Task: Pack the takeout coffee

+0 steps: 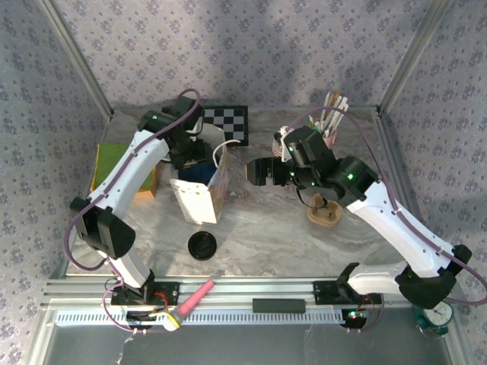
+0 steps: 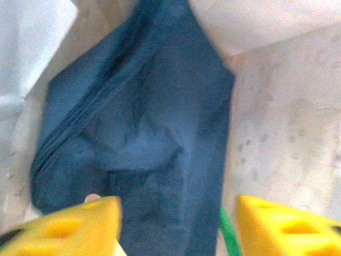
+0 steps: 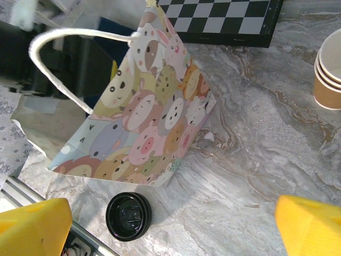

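Dark blue fabric [image 2: 144,122] under left gripper [image 2: 178,213]; yellow fingers [image 2: 69,226] apart, nothing clamped. Tan sliver [image 2: 91,198] lower left, touching finger: takeout coffee cup or not, cannot tell. Right gripper [image 3: 173,213] wide, empty; patterned bag [image 3: 154,122] centre-left.

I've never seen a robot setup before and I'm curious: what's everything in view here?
gift bag: one, pastel cartoon animals, white handle, table centre
cloth-like thing: one, dark blue, inside the bag
lid: one, black, in front of the bag
checkerboard: one, black and white, back of table
paper cups: one nested stack, tan-brown, right of the bag
box: one, green and orange, left edge
holder of sticks: one, pink, back right
wooden stand: one, light brown, under the right arm
left gripper: one, yellow fingers, open, at the bag's mouth
right gripper: one, yellow fingers, open, right of the bag
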You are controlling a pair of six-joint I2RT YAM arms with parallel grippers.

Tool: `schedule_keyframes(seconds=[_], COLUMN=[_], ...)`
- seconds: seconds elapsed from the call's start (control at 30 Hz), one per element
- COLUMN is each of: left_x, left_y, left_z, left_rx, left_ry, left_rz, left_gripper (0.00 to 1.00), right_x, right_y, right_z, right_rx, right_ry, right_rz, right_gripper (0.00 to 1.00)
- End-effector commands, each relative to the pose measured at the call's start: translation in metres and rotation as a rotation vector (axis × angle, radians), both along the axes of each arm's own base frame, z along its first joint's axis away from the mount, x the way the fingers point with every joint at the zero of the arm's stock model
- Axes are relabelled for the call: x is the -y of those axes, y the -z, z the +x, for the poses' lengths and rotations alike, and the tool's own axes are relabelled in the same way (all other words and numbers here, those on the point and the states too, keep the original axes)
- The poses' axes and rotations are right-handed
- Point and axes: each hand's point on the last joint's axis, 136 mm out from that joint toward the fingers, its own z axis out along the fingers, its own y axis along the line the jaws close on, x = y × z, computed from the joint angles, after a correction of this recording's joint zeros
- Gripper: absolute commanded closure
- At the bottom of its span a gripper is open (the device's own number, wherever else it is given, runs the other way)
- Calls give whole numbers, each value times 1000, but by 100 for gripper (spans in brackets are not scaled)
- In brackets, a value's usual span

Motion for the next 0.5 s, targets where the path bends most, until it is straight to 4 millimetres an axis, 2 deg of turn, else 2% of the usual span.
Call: schedule_keyframes(seconds=[0.0, 0.1, 0.13, 0.17, 0.3, 0.4, 0.47], left_x=[-10, -18, -20, -22, -34, -56, -75], left_y=[-32, -53, -58, -72, -105, -136, -164], left_z=[0, 1, 1, 2, -1, -4, -9], left_rx=[62, 109, 123, 159, 263, 390, 517], left_ry=[-30, -62, -70, -78, -102, -156, -209], left_rz=[-8, -39, -48, -68, -98, -105, -126], left_gripper=[27, 8, 5, 1, 0, 0, 0], right_x=[5, 12, 14, 16, 27, 47, 66], right_y=[3, 5, 5, 5, 5, 8, 10], right_z=[3, 6, 7, 9, 14, 20, 26], right_rx=[-9, -10, -10, -11, -10, -14, -10], right_ry=[15, 35, 43, 49, 81, 151, 212], right_rz=[-12, -12, -10, -10, -19, -41, -48], right_gripper=[0, 0, 0, 0, 0, 0, 0])
